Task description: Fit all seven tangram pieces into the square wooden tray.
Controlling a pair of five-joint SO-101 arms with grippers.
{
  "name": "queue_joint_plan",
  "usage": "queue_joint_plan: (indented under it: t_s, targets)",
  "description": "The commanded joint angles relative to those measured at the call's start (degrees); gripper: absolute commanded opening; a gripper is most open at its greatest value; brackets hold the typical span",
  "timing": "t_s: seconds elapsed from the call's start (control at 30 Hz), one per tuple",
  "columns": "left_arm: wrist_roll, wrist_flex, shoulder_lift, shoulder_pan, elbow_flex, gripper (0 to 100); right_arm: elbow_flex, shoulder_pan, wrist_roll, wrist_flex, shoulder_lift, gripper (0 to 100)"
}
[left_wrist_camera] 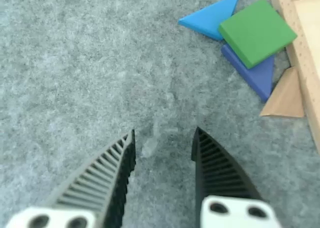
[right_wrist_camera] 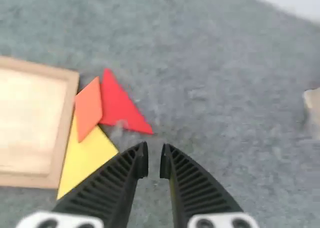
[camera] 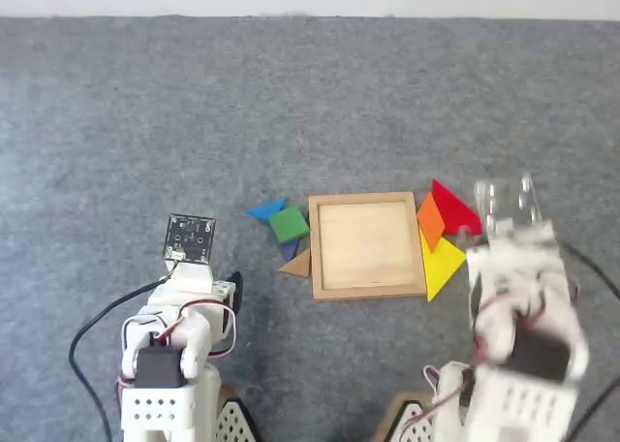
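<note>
7 flat pieces lie outside the wooden tray, which sits unfilled in the middle of the grey table. 4 of them, the blue triangle, green square, purple piece and tan triangle, crowd 1 side. The orange piece, red triangle and yellow triangle hug the other, probably so each arm has its share within reach. The left arm's jaws stand well apart above the table, holding nothing. The right arm's jaws, a narrow gap between them and nothing in it, hover near the red triangle.
</note>
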Motion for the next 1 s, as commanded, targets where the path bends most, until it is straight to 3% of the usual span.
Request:
queue_joint_plan:
  t_s: [0.0, 0.07, 0.2, 0.27, 0.43, 0.73, 0.97]
  targets:
    - [0.5, 0.1, -0.6, -0.2, -0.7, 18, -13.1, -1.9, -1.1, 0.3, 24.6, 6.3]
    - [0.5, 0.1, -0.6, -0.2, -0.7, 18, -18.5, -3.3, 0.2, 0.4, 35.2, 9.1]
    - [0.5, 0.1, -0.6, -0.2, -0.7, 18, -27.7, -6.4, 0.9, -0.1, 52.3, 27.8]
    - [0.5, 0.1, -0.6, -0.2, -0.7, 18, -33.0, -8.0, 1.6, -0.3, 58.6, 32.3]
    - [0.5, 0.1, -0.6, -0.2, -0.7, 18, -43.8, -11.2, 11.7, 0.3, 72.0, 32.5]
    - [0.5, 0.1, -0.6, -0.2, -0.7, 18, -54.1, -10.0, 17.5, 0.0, 91.6, 32.5]
    - [0.5, 0.1, -0.6, -0.2, -0.7, 18, -52.7, -12.0, 25.9, 4.3, 96.5, 32.5]
